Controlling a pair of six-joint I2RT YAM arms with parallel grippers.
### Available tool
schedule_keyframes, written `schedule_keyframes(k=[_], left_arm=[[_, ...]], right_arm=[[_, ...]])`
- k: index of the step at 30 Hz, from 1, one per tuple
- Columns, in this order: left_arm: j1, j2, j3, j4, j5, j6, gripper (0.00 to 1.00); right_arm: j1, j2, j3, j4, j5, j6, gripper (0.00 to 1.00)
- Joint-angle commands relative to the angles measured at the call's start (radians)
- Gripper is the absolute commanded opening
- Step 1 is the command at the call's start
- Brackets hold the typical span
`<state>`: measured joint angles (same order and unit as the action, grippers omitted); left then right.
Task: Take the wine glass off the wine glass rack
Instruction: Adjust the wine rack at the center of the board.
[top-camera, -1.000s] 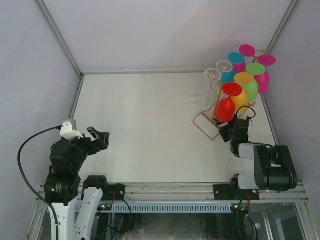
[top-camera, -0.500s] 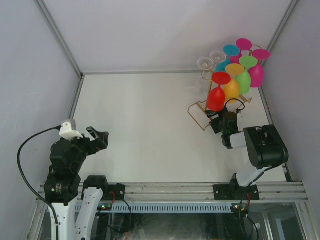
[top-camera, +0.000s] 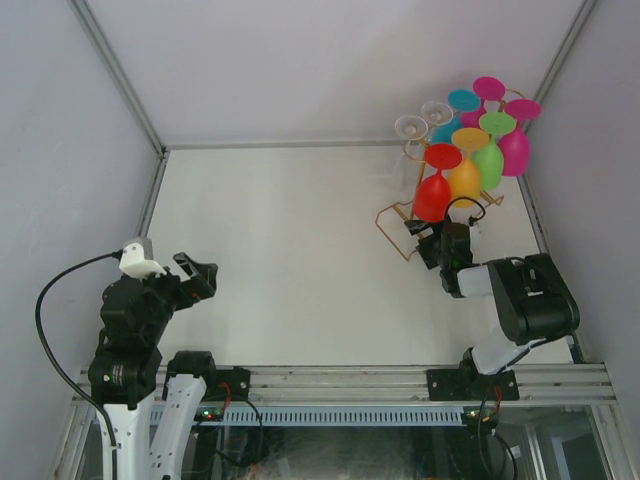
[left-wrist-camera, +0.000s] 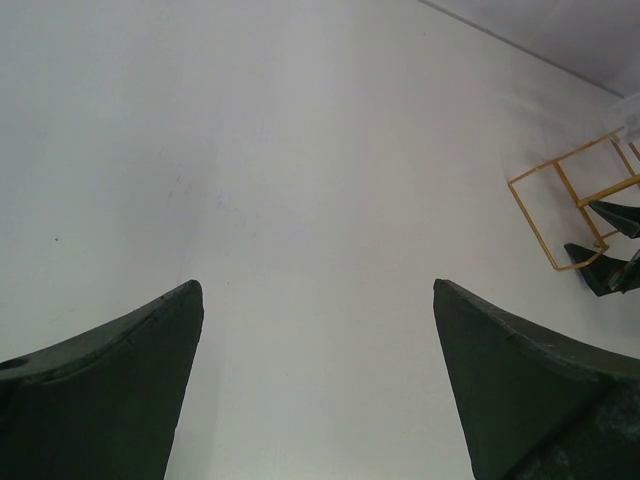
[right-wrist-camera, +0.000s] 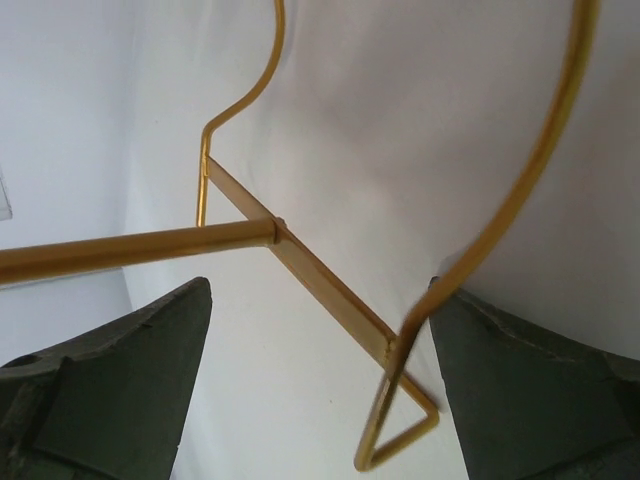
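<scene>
The gold wire wine glass rack (top-camera: 390, 235) stands at the far right. Wine glasses hang from it: red (top-camera: 432, 195), orange (top-camera: 463, 180), green (top-camera: 488, 160), magenta (top-camera: 514, 148), teal, and two clear ones (top-camera: 410, 127). My right gripper (top-camera: 425, 240) is open at the rack's base, below the red glass. In the right wrist view the rack's gold bars (right-wrist-camera: 150, 248) cross between the open fingers of that gripper (right-wrist-camera: 320, 288), and a curved wire lies against the right finger (right-wrist-camera: 540, 390). No glass shows there. My left gripper (top-camera: 200, 275) is open and empty at the near left.
Grey walls close in the white table (top-camera: 290, 250); the back wall is just behind the glasses. The left wrist view shows bare table between the left gripper's (left-wrist-camera: 318, 285) fingers, with the rack's base (left-wrist-camera: 545, 215) and the right gripper's fingertips (left-wrist-camera: 595, 270) at the far right.
The right arm has reached forward and left. The rack with its glasses has shifted away and to the left with it. The left arm has not moved.
</scene>
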<state>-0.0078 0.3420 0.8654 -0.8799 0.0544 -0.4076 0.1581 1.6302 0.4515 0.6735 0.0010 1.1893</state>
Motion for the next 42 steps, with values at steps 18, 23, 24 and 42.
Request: schedule_keyframes(k=[18, 23, 24, 42], left_arm=[[0.008, -0.013, 0.002, 0.023, 0.011, -0.030, 1.00], [0.008, -0.006, 0.002, 0.033, 0.026, -0.036, 1.00], [0.008, -0.002, 0.002, 0.033, 0.026, -0.037, 1.00], [0.008, -0.028, 0.020, 0.021, -0.062, -0.074, 1.00]], right_arm=[[-0.004, -0.815, -0.175, -0.739, 0.275, -0.038, 0.90], [-0.051, -1.112, -0.075, -1.013, 0.335, -0.099, 0.90], [-0.065, -1.155, -0.043, -1.077, 0.340, -0.120, 0.90], [-0.201, -1.075, 0.611, -1.286, -0.011, -0.346, 0.87]])
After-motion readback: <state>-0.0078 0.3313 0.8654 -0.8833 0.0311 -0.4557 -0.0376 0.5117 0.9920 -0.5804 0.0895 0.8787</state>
